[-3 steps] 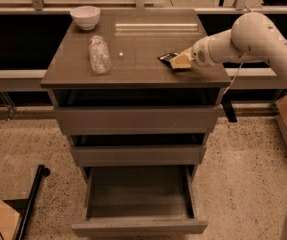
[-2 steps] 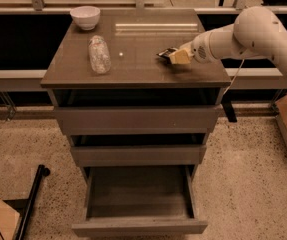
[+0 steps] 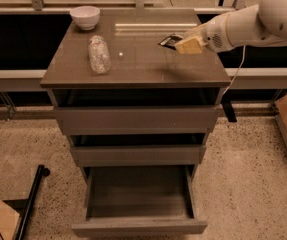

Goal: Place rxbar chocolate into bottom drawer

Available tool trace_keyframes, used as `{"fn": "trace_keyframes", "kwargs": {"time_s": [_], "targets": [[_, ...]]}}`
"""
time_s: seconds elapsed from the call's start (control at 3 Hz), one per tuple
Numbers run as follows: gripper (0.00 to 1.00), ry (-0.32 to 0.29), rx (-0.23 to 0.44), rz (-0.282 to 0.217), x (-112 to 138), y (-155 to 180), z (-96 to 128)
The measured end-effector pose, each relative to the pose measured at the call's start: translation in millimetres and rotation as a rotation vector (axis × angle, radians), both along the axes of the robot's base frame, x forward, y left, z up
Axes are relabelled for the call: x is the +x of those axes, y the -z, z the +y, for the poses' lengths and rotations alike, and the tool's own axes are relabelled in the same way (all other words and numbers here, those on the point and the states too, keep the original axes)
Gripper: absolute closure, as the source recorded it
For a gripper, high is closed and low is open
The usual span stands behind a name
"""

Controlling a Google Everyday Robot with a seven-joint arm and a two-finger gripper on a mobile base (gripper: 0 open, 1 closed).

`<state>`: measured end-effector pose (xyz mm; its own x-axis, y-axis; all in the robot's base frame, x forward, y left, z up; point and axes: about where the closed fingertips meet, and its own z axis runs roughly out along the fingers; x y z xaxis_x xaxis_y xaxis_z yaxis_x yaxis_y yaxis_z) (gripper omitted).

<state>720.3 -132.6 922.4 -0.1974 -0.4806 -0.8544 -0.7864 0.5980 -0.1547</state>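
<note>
Comparing against a second ago: the gripper (image 3: 181, 43) has been raised and shifted toward the upper right of the frame, and the rxbar chocolate (image 3: 169, 40) has gone with it. A soft shadow is now seen on the cabinet top (image 3: 148, 69) below the pair, so the bar is judged to be lifted off the surface, not dragged. Pick step is taken as done; transport to the drawer is next.

Gripper: the pale pads (image 3: 192, 45) are closed nearly together, with the dark wrapper pinched at the tips and sticking out to the left. Nothing else is touched by it. How deep the bar sits in the grip cannot be made out.

Bottom drawer (image 3: 138, 227) is pulled out at lower centre of the frame, well below the bar. The two drawers above are less far out, so a descent in front of them is called for. Risk: a thin edge grip could be lost on the way down.

Plastic bottle (image 3: 99, 54) and white bowl (image 3: 85, 17) sit at upper left, well apart from the gripper.
</note>
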Motion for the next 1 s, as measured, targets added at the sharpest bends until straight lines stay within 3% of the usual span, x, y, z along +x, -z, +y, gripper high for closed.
{"fn": "trace_keyframes", "kwargs": {"time_s": [0.33,0.67,1.0], "targets": [[1.00,-0.065,-0.077,-0.033,-42,-26,-16],[1.00,-0.121,-0.178,-0.065,-109,-56,-45],[1.00,-0.123,-0.242,-0.049,-159,-43,-70]]}}
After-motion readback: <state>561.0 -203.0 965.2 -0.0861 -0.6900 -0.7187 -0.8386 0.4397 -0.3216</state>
